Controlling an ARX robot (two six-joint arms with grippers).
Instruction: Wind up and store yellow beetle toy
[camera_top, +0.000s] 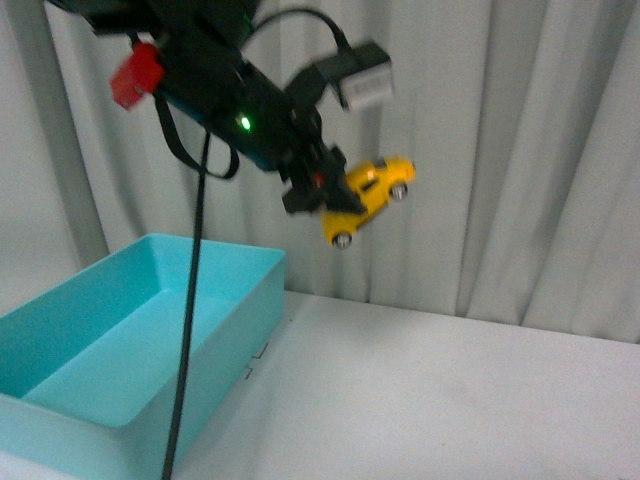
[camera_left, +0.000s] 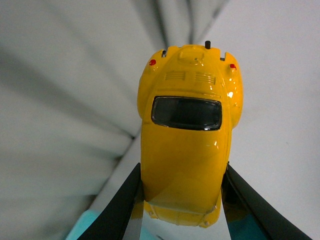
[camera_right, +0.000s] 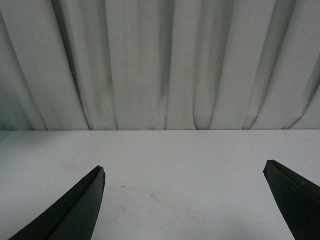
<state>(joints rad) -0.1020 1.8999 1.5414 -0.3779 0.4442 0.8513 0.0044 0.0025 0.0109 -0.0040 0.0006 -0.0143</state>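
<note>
Clamping the yellow beetle toy's (camera_top: 375, 195) flanks, the left gripper (camera_top: 335, 195) holds it aloft off the bin's (camera_top: 250, 300) far corner, seemingly for storing; the right gripper (camera_right: 185, 172) gapes empty.

The yellow beetle toy (camera_top: 368, 198) is a small glossy car w/ rounded body, dark window, black tyres and silver hubs. It is pinched between the two fingers of the left gripper (camera_top: 330, 188), which press on its sides near one end; the rest sticks out beyond the fingertips. The end away from the pincer has two red lamps, slatted vents and a short black stub. In front view the car is up in the air and tilted, one end higher, with two wheels of one side visible.
</note>
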